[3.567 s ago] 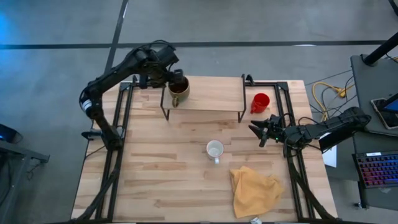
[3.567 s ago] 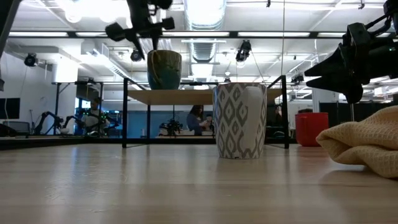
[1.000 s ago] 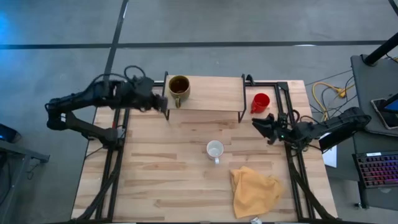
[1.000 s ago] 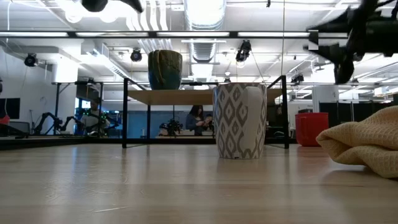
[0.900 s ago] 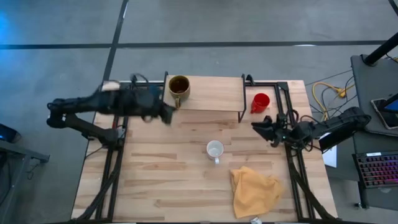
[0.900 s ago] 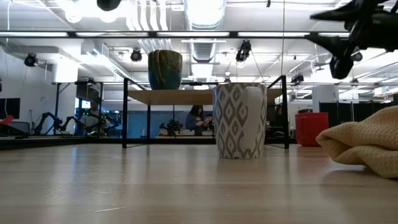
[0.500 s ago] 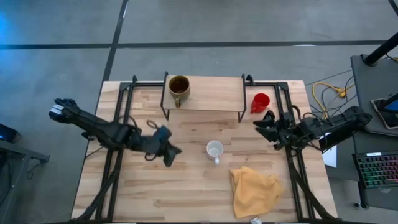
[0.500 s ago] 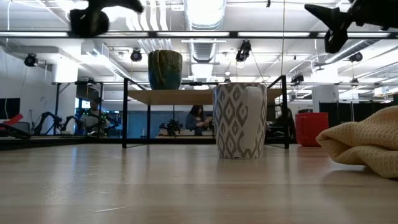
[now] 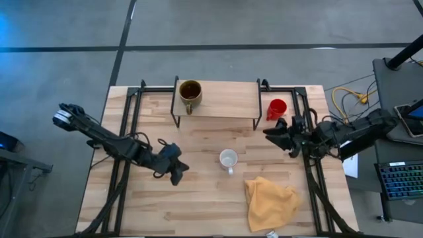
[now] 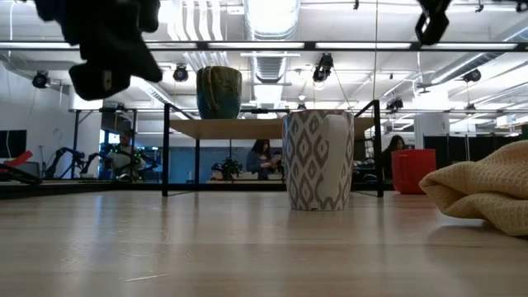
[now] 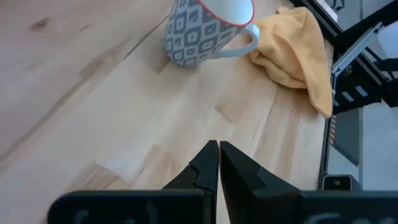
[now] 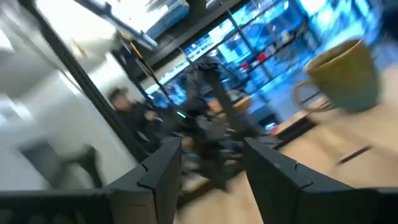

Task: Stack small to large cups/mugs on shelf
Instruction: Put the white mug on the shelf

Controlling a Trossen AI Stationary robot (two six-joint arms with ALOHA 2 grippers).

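Note:
The olive-green mug [image 9: 190, 92] stands on the left end of the shelf [image 9: 225, 100], seen also in the low view [image 10: 219, 92]. On the table, near its middle, stands the white patterned mug [image 9: 228, 159] [image 11: 202, 28], handle toward the near edge. The red mug [image 9: 276, 109] [image 10: 412, 171] stands on the table by the shelf's right end. My left gripper [image 9: 178, 174] [image 11: 217, 163] hangs shut above the table, left of the white mug, holding nothing. My right gripper [image 9: 271, 132] [image 12: 211, 158] is open in the air, just near of the red mug.
A crumpled yellow-orange cloth [image 9: 271, 201] [image 11: 298, 46] lies at the near right of the table, close to the white mug. Black frame rails [image 9: 132, 112] run along both table sides. Bare wood lies between my left gripper and the white mug.
My left gripper, part open at first and now shut, has swung from beside the shelf's left end toward the table's near edge and a little right, ending left of the white mug. My right gripper has risen and stays open. The mugs have kept still.

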